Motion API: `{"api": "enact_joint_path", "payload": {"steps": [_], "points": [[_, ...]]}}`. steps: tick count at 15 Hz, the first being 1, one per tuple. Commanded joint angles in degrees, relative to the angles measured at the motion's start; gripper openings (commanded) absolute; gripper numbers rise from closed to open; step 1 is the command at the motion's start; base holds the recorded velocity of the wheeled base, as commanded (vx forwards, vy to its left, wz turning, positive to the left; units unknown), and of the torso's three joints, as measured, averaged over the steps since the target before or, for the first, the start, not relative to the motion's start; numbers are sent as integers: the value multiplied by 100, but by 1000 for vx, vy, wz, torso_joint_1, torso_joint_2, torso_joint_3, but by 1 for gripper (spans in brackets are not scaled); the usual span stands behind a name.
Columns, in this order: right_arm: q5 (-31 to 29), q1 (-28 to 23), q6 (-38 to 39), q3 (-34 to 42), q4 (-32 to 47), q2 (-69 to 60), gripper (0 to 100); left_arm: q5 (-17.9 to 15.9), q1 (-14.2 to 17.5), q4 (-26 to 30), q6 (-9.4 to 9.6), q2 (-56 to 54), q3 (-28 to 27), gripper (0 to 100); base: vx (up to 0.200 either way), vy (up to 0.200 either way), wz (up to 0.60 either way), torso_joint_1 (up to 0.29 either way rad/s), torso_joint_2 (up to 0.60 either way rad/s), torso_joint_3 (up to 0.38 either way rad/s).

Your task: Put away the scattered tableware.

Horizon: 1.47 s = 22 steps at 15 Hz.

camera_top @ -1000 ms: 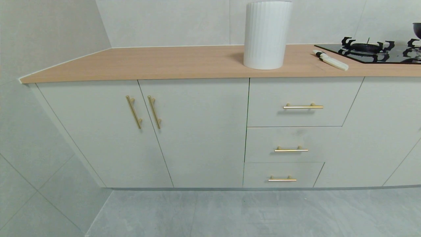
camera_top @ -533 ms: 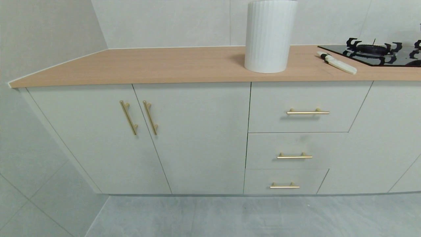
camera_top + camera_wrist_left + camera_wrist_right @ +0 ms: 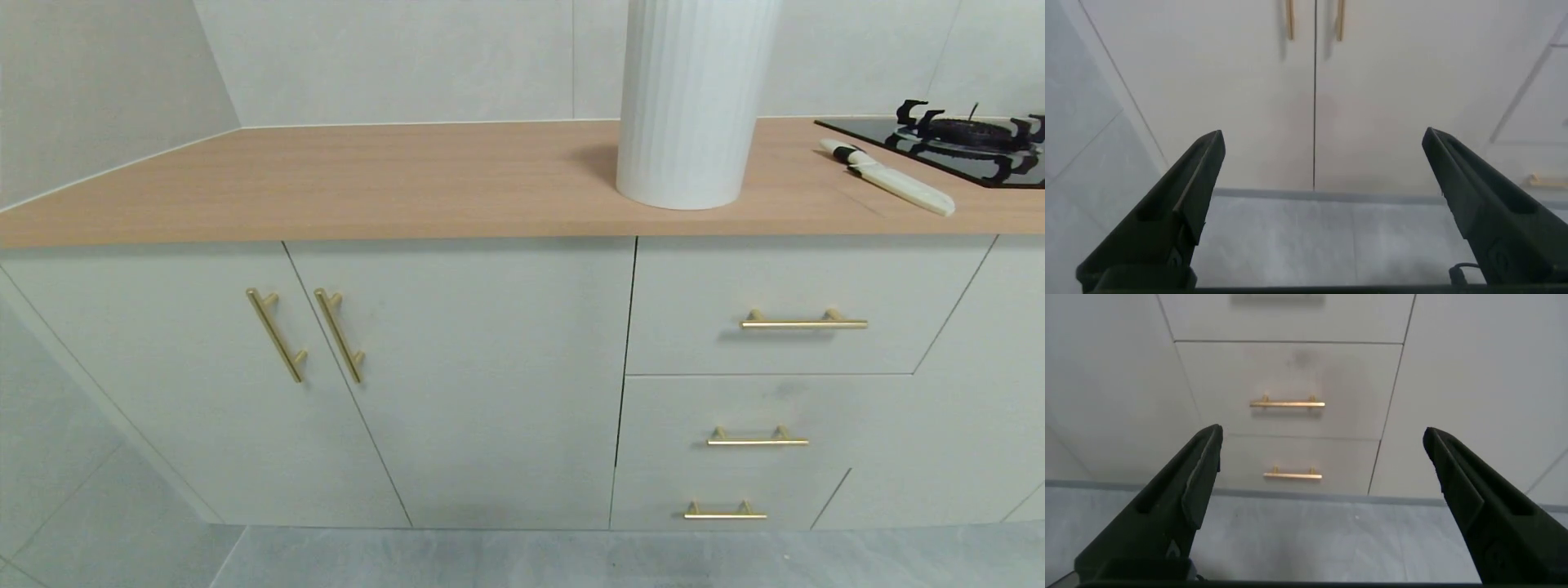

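A white-bladed knife with a black-and-white handle lies on the wooden countertop, to the right of a tall white ribbed container. My left gripper is open, low in front of the double cabinet doors, nothing between its fingers. My right gripper is open too, low in front of the lower drawers, and empty.
A black gas hob sits at the counter's far right. Below the counter are two doors with gold handles and three drawers with gold bar handles. Grey tiled floor lies in front; a tiled wall closes the left side.
The whole head view has shifted: the cabinets and counter now look larger and nearer, so the camera has moved toward them. Nothing on the counter has moved.
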Motion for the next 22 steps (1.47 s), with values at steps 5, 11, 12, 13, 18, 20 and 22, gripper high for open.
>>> {"api": "enact_joint_path", "payload": {"steps": [5,11,12,13,18,20,22], "points": [[3,-1,-4,0,-2,11,100,2,-2,0,-2,2,0,100,200,0,0,5,4,4],[3,-1,-4,0,-2,11,100,2,-2,0,-2,2,0,100,200,0,0,2,5,2],[3,-1,-4,0,-2,11,100,2,-2,0,-2,2,0,100,200,0,0,2,2,2],[3,-1,-4,0,-2,11,100,2,-2,0,-2,2,0,100,0,0,0,0,0,0],[3,-1,-4,0,-11,11,100,2,-2,0,-2,2,0,100,0,0,0,0,0,0],[3,-1,-4,0,-11,11,100,2,-2,0,-2,2,0,100,0,0,0,0,0,0],[-6,-1,-4,0,-2,11,100,2,-2,0,-2,2,0,100,0,0,0,0,0,0]]}}
